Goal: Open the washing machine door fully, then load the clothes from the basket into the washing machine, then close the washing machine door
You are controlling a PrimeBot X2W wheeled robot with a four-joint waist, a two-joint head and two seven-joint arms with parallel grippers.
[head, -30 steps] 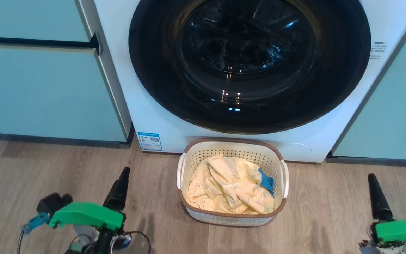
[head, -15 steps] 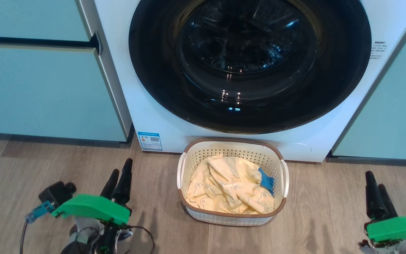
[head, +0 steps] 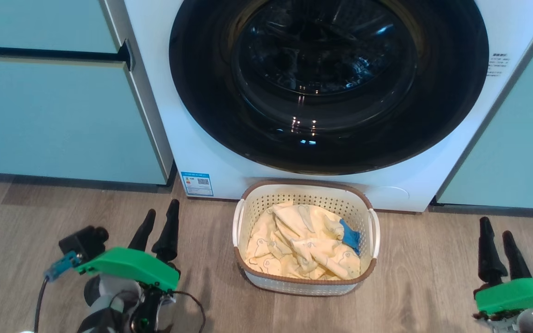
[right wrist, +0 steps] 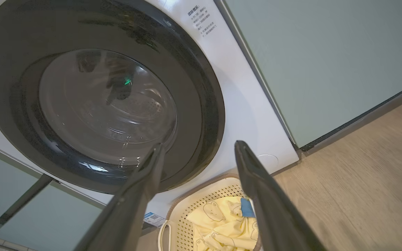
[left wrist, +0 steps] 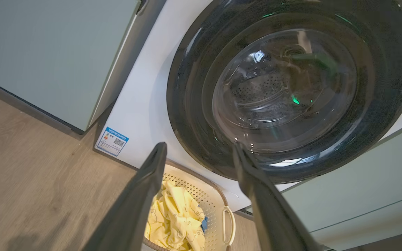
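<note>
Left end effector (head: pixel 161 209), lower left, and right end effector (head: pixel 496 227), lower right, have rolled since a second ago: dark fingers spread, empty. Glossy black round washing machine door (head: pixel 201 92), upper centre, shut; opening not begun.

You have bright, even light and sharp focus. Ahead of your left gripper (left wrist: pixel 199 146), white glints and green reflections sit on the washing machine door (left wrist: pixel 281 90); left of it a faint shadow smudges the floor (left wrist: pixel 30 174).
</note>
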